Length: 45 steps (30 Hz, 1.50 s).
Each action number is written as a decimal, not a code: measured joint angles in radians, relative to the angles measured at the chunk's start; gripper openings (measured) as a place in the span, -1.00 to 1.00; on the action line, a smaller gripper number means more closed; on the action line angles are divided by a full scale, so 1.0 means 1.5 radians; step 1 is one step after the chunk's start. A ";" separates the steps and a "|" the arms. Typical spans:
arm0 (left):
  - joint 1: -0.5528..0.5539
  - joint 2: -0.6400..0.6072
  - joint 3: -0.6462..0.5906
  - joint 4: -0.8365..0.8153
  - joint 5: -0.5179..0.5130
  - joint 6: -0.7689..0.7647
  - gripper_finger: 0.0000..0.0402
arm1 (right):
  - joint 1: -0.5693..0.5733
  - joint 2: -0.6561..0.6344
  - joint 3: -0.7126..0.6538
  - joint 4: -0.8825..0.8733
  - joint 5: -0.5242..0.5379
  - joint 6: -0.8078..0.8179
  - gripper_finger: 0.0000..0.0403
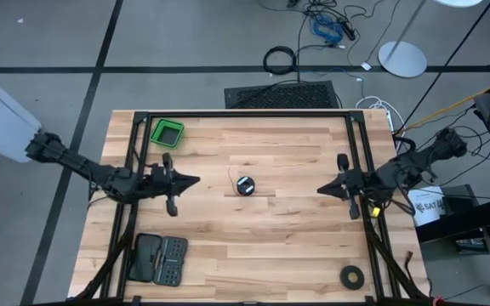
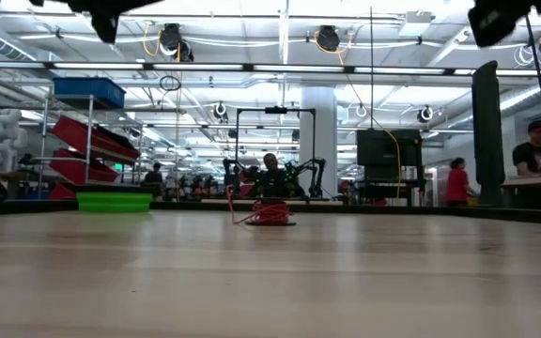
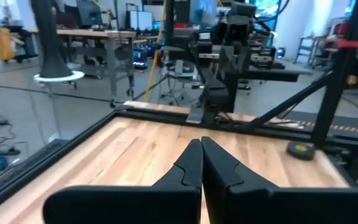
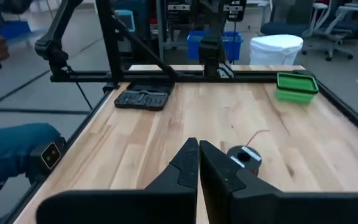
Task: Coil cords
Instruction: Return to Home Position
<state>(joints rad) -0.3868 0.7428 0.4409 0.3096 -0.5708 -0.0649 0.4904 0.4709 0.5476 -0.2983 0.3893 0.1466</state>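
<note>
The cord (image 1: 245,185) lies in the middle of the table as a small round dark bundle with red strands and a short tail (image 1: 231,177). It also shows in the low view (image 2: 269,213) and in the right wrist view (image 4: 246,155). My left gripper (image 1: 196,180) is shut and hovers left of the bundle, pointing toward it. My right gripper (image 1: 320,190) is shut and hovers right of it, pointing back at it. Both are clear of the cord and hold nothing.
A green bin (image 1: 167,132) sits at the far left. A dark tool case (image 1: 158,257) lies near the front left. A flat black tape ring (image 1: 352,275) lies at the front right. A black frame (image 1: 245,114) runs round the table.
</note>
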 joint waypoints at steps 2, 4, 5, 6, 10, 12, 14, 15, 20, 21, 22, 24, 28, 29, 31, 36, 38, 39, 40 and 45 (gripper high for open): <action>0.013 -0.011 -0.016 -0.001 -0.001 0.000 -0.99 | -0.005 -0.032 -0.045 0.022 0.000 0.009 -1.00; 0.027 -0.018 -0.034 -0.005 0.017 0.001 -0.99 | -0.009 -0.058 -0.085 0.041 -0.004 0.021 -1.00; 0.035 -0.019 -0.040 -0.004 0.032 0.001 -0.99 | -0.009 -0.069 -0.104 0.047 -0.007 0.028 -1.00; 0.045 -0.020 -0.047 -0.001 0.048 0.000 -0.99 | -0.010 -0.078 -0.124 0.060 -0.015 0.030 -1.00; 0.088 -0.024 -0.083 0.005 0.095 -0.014 -0.99 | -0.021 -0.098 -0.205 0.137 -0.043 0.030 -1.00; 0.114 -0.024 -0.107 0.027 0.117 -0.024 -0.99 | -0.027 -0.099 -0.246 0.190 -0.053 0.031 -1.00; 0.142 -0.026 -0.134 0.057 0.144 -0.031 -1.00 | -0.033 -0.099 -0.283 0.239 -0.056 0.030 -1.00; 0.155 -0.027 -0.146 0.067 0.157 -0.036 -1.00 | -0.035 -0.099 -0.299 0.259 -0.062 0.031 -1.00; 0.212 -0.042 -0.182 0.095 0.216 -0.041 -1.00 | -0.049 -0.099 -0.355 0.339 -0.072 0.023 -1.00; 0.220 -0.046 -0.186 0.096 0.229 -0.041 -1.00 | -0.053 -0.099 -0.357 0.336 -0.072 0.023 -1.00; 0.228 -0.048 -0.189 0.096 0.240 -0.041 -1.00 | -0.058 -0.099 -0.356 0.336 -0.072 0.022 -1.00; 0.245 -0.054 -0.194 0.099 0.260 -0.040 -1.00 | -0.068 -0.100 -0.356 0.340 -0.072 0.016 -1.00; 0.282 -0.063 -0.220 0.099 0.278 -0.039 -1.00 | -0.097 -0.101 -0.355 0.342 -0.092 0.009 -1.00; 0.290 -0.066 -0.227 0.097 0.280 -0.039 -1.00 | -0.106 -0.101 -0.355 0.342 -0.102 0.010 -1.00; 0.302 -0.074 -0.241 0.100 0.284 -0.040 -1.00 | -0.121 -0.101 -0.355 0.342 -0.119 0.011 -1.00; 0.306 -0.116 -0.261 0.106 0.287 -0.041 -1.00 | -0.148 -0.101 -0.355 0.341 -0.125 0.012 -1.00; 0.301 -0.139 -0.269 0.103 0.287 -0.041 -1.00 | -0.159 -0.101 -0.355 0.341 -0.135 0.012 -1.00; 0.297 -0.151 -0.271 0.101 0.287 -0.041 -1.00 | -0.165 -0.101 -0.355 0.343 -0.144 0.015 -1.00; 0.293 -0.163 -0.272 0.100 0.286 -0.040 -1.00 | -0.172 -0.101 -0.355 0.347 -0.154 0.019 -1.00; 0.273 -0.226 -0.273 0.041 0.274 -0.034 -1.00 | -0.198 -0.103 -0.355 0.373 -0.190 0.018 -1.00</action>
<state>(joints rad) 0.0221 0.4033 0.0315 0.3704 -0.1591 -0.1165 0.1941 0.3168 0.0147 0.2605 0.1037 0.1737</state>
